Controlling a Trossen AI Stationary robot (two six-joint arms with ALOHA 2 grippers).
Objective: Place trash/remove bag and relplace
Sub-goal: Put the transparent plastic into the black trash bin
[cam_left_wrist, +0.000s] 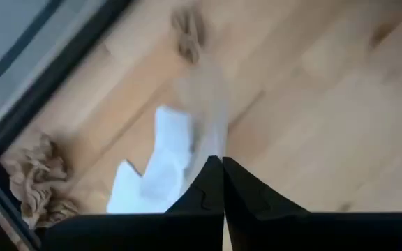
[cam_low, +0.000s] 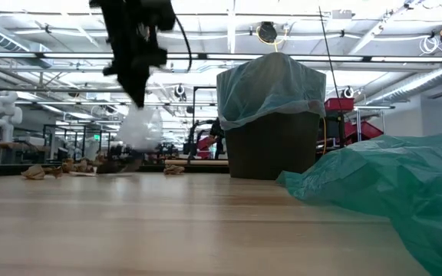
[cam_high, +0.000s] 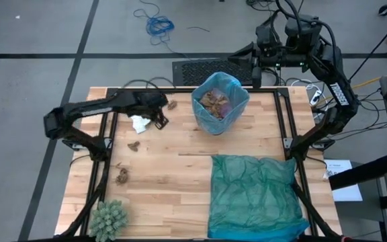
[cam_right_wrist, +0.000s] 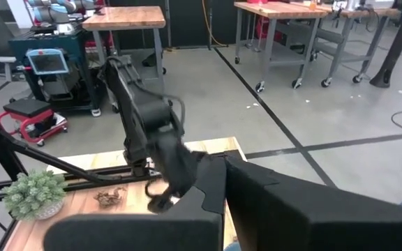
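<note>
With its fingers clenched on a clear plastic scrap point(cam_high: 140, 124), the left gripper point(cam_high: 158, 119) holds the soft, crumpled piece clear of the wooden table point(cam_high: 166, 181), apparently to carry it to the bin. That bin point(cam_low: 271, 144) stands nearby, lined with the thin crinkly blue bag point(cam_high: 220, 102) and already part-filled with brown wads. The right gripper point(cam_high: 257, 57) waits beyond the table's far edge, fingers closed on nothing.

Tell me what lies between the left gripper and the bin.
One brown wad on bare wood, seen in the high view. The left gripper, holding clear plastic, is left of the bin.
</note>
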